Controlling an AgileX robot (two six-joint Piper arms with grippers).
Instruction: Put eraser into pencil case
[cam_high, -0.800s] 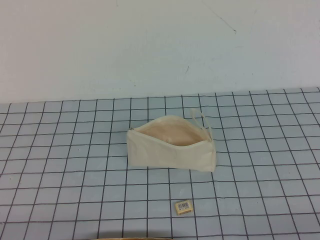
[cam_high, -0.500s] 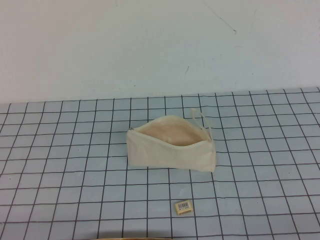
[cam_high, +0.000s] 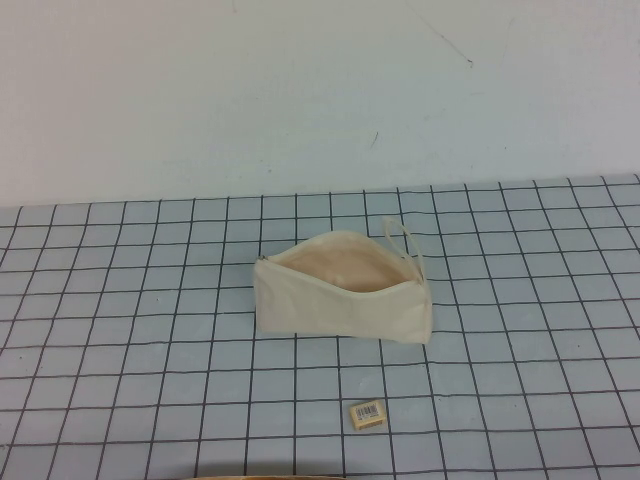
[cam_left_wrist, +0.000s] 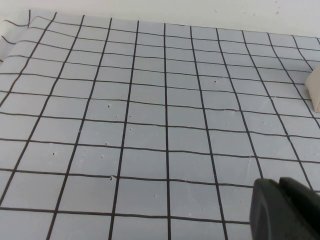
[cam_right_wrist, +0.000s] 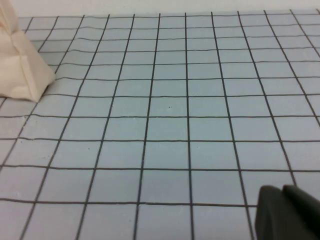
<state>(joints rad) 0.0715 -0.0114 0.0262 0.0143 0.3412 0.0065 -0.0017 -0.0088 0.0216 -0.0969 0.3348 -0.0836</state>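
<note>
The cream-white pencil case (cam_high: 340, 292) lies in the middle of the grid mat, its zip open and the tan-pink lining showing, with a cord loop (cam_high: 405, 238) at its right end. The small tan eraser (cam_high: 367, 414) with a white barcode label lies flat in front of it, about two grid squares nearer to me. Neither gripper shows in the high view. My left gripper (cam_left_wrist: 279, 183) is shut and empty over bare mat, with a corner of the case (cam_left_wrist: 313, 90) far off. My right gripper (cam_right_wrist: 282, 189) is shut and empty, with the case end (cam_right_wrist: 20, 65) far off.
The blue-grey grid mat (cam_high: 150, 330) covers the table up to a white wall (cam_high: 300, 90) at the back. A thin tan edge (cam_high: 270, 478) shows at the bottom of the high view.
</note>
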